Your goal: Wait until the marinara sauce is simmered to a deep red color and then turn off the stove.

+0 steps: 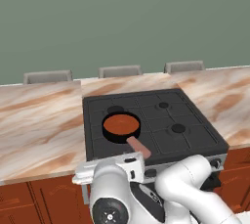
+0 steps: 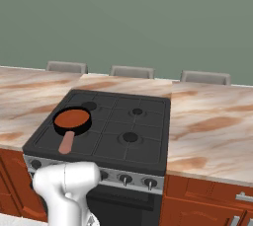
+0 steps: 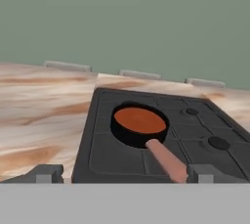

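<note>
Right base view alone gives the stove (image 2: 118, 126) front panel with its knobs (image 2: 125, 179) in a row, the ones just right of the leftmost blocked by the arm; left base view hides most of that panel behind the white arm at 6 o'clock. Marinara sauce (image 1: 120, 123) sits orange-brown in the black pan (image 1: 108, 132) on the stove's left side, toward 9 o'clock of the cooktop, pinkish handle (image 1: 139, 146) pointing back at the robot. Hand view shows sauce (image 3: 139, 120) from low and close, handle cut off at 6 o'clock. 3 grey chair backs (image 2: 132, 71) past the countertop (image 2: 212, 126), tops only. Arm folded low in front of the stove. Gripper (image 3: 124, 173) fully spread, fingertips at frame's bottom corners, holding nothing.
</note>
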Robot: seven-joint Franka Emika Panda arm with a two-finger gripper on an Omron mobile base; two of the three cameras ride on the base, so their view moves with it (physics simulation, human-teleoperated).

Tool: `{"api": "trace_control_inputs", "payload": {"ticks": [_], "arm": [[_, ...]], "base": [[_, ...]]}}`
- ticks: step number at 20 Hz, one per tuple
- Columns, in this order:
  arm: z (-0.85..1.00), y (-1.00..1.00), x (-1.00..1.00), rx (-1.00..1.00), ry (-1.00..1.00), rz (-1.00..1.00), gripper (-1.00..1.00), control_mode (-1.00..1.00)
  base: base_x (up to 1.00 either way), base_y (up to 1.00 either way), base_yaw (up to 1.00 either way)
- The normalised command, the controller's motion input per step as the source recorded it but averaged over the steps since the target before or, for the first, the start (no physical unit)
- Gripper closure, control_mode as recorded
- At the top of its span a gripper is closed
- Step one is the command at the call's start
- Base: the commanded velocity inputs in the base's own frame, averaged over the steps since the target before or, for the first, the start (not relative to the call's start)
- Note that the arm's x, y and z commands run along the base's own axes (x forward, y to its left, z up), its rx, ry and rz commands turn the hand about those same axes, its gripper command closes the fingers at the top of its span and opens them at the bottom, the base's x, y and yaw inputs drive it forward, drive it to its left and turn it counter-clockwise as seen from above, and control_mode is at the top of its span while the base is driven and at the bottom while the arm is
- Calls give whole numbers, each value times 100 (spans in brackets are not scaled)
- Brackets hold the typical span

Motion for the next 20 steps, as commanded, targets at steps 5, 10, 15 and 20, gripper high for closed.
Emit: {"api": "trace_control_inputs", "payload": {"ticks": [5,10,15,20], "arm": [[-59,-1,0,0,-19,5,-100,-100],[-61,-18,0,5,-15,1,-100,-100],[-58,-30,9,7,-11,2,-100,-100],[-44,-25,3,4,-8,7,-100,-100]], "base": [[0,0,0],[0,0,0],[0,0,0],[0,0,0]]}}
